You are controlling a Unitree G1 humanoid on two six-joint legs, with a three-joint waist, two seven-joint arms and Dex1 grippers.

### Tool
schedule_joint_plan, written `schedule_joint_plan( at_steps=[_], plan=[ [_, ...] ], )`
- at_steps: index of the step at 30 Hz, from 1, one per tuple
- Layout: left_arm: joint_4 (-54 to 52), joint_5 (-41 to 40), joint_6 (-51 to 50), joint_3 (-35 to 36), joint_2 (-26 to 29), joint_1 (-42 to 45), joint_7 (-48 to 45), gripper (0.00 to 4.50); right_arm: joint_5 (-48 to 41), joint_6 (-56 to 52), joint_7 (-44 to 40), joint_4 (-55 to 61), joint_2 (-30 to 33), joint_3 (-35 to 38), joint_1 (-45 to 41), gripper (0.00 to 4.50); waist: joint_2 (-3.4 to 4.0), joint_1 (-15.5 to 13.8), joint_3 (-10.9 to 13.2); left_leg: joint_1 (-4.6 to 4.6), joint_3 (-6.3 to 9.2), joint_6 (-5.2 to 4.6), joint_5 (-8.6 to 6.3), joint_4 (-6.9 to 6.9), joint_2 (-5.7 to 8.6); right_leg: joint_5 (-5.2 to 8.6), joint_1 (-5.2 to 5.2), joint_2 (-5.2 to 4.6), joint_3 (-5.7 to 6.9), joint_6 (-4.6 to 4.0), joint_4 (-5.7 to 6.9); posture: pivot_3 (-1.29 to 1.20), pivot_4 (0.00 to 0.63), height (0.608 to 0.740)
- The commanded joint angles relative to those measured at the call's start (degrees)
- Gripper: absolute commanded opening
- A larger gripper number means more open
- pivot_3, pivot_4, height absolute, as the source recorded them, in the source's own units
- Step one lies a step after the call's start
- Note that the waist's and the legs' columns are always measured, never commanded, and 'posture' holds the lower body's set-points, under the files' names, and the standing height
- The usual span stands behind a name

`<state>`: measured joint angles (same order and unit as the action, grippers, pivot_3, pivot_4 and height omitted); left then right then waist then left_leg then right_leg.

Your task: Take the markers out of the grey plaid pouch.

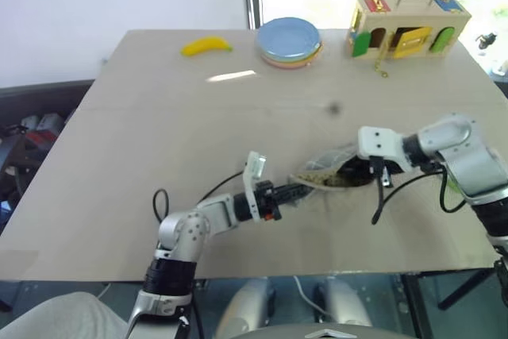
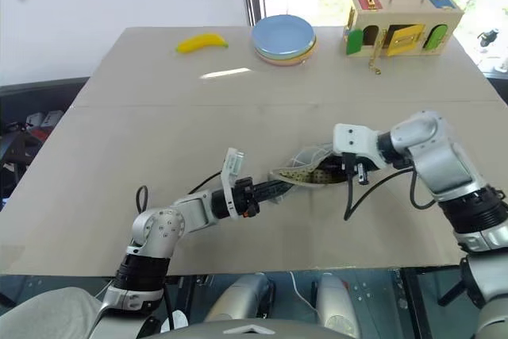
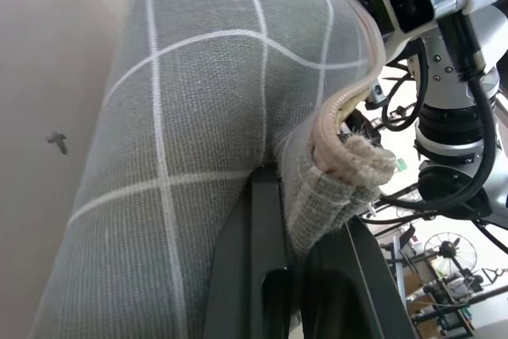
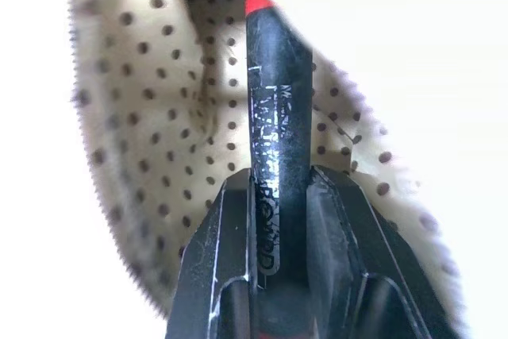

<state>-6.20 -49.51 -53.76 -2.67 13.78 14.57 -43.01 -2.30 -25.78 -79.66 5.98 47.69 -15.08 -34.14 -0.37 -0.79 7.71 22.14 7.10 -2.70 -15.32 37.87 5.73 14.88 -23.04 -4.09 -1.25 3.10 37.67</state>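
— Two end effectors at work, then; what had the left one got?

— My left end effector (image 1: 305,190) was clamped on one end of the grey plaid pouch (image 3: 214,117); in its wrist view the plaid cloth lay folded over my black fingers (image 3: 254,267), with the pale zipper edge curling beside them; the pouch was held above the worktop (image 1: 198,117), mouth gaping toward my right arm.

— And the right?

— My right end effector (image 4: 279,220) was closed on a marker (image 4: 274,93); the dark barrel with white lettering stood pinched between both fingers, its red section showing at the far end against the dotted yellowish lining; a trace of green showed beside the red, too small to name.

— Anything on the worktop?

— At the far edge, well apart from the pouch: a banana (image 1: 205,45); a stack of plates (image 1: 289,41); a wooden latch box (image 1: 408,28).
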Motion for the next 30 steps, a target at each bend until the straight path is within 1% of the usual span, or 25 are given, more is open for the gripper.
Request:
schedule_joint_plan(
  at_steps=[1, 6, 9, 11, 13, 16, 18, 21, 24, 27, 30],
  plan=[
    [0.3, 0.1, 1.0, 2.1, 0.0, 1.6, 0.9, 0.0, -3.3, 5.7, -0.2, 3.3, 1.6, 4.1, 1.2, 0.32, 0.0, 0.0, 0.0, 0.03, -0.01, 0.0, 0.0, 0.0, 0.0, 0.0, -0.03, 0.0, 0.0, 0.0, 0.0, 0.0, 0.15, 0.74],
    [2.5, 0.8, 2.3, 3.6, 0.4, 3.5, 1.1, 0.0, -7.4, 9.5, 0.4, 5.3, -0.2, 6.1, 3.1, 0.32, 0.02, 0.1, 0.0, 0.02, -0.03, 0.0, 0.0, -0.03, -0.01, 0.0, -0.05, 0.02, -0.02, 0.0, 0.01, 0.0, 0.15, 0.74],
    [3.4, 1.3, 3.7, 4.8, 0.0, 4.7, 1.9, 0.0, -1.7, 16.1, 0.7, 3.8, 2.0, 3.5, 2.3, 0.32, 0.06, 0.0, 0.1, 0.03, -0.04, 0.0, 0.01, -0.03, -0.01, 0.0, -0.07, 0.01, -0.03, 0.0, 0.01, 0.0, 0.15, 0.74],
    [3.7, 1.3, 4.8, 5.8, -1.1, 5.4, 3.3, 0.0, 0.9, 16.8, 1.2, 3.3, 3.2, 2.2, 1.9, 0.32, 0.05, 0.0, 0.1, 0.03, -0.05, 0.0, 0.01, -0.03, 0.0, 0.0, -0.06, 0.02, -0.03, 0.01, 0.0, 0.0, 0.15, 0.74],
    [3.1, 0.9, 5.2, 6.3, -1.8, 5.6, 3.7, 0.0, 1.5, 17.5, 1.4, 3.1, 3.5, 1.7, 1.6, 0.32, 0.02, 0.0, 0.1, 0.03, -0.05, 0.0, 0.01, -0.03, 0.0, 0.0, -0.06, 0.01, -0.02, 0.01, -0.01, 0.0, 0.15, 0.74],
    [1.7, 2.3, 6.4, 5.0, -1.6, 4.7, 3.7, 0.0, -1.4, 16.9, 2.1, 3.7, 1.4, 2.8, 0.9, 0.32, 0.02, 0.0, 0.1, 0.03, -0.04, 0.01, 0.01, -0.04, 0.0, 0.0, -0.07, 0.02, -0.02, 0.0, -0.01, 0.0, 0.15, 0.74],
    [1.3, 2.9, 7.0, 4.8, -1.6, 4.0, 3.8, 0.0, -6.2, 15.7, 4.2, 4.2, -2.3, 5.6, -0.1, 0.32, 0.01, 0.3, 0.1, 0.03, -0.05, 0.01, 0.01, -0.05, -0.01, 0.0, -0.08, 0.02, -0.04, 0.0, 0.0, 0.0, 0.15, 0.74],
    [0.8, 4.4, 8.6, 4.7, -0.9, 3.2, 3.7, 0.0, -14.7, 9.8, 8.6, 5.8, -8.1, 10.7, -2.1, 0.32, 0.0, 0.3, 0.1, 0.02, -0.07, 0.01, 0.02, -0.07, -0.02, 0.0, -0.11, 0.03, -0.09, 0.0, 0.03, 0.0, 0.15, 0.74],
    [1.0, 6.2, 11.5, 6.8, 0.4, 3.3, 4.6, 0.0, -25.7, -1.9, 15.0, 7.4, -11.5, 18.2, -4.5, 0.32, 0.0, 0.0, 0.2, 0.05, -0.05, 0.01, 0.02, -0.07, -0.02, 0.0, -0.11, 0.03, -0.06, 0.0, 0.02, 0.0, 0.15, 0.74],
    [2.2, 8.7, 15.7, 8.1, 2.1, 3.7, 4.7, 0.0, -29.5, -9.8, 18.2, 5.2, -9.8, 22.1, -4.7, 0.32, -0.01, -0.1, 0.2, 0.06, -0.01, 0.01, 0.01, -0.07, 0.0, 0.0, -0.1, 0.01, -0.02, 0.0, -0.04, 0.0, 0.15, 0.74],
    [2.5, 11.2, 19.6, 9.2, 3.8, 4.4, 4.6, 0.0, -28.4, -13.0, 20.0, 0.4, -6.4, 23.4, -3.7, 0.32, -0.01, -0.1, 0.2, 0.07, -0.03, 0.0, 0.01, -0.1, 0.01, 0.0, -0.1, -0.01, -0.03, -0.01, -0.06, 0.0, 0.15, 0.74]
  ],
)
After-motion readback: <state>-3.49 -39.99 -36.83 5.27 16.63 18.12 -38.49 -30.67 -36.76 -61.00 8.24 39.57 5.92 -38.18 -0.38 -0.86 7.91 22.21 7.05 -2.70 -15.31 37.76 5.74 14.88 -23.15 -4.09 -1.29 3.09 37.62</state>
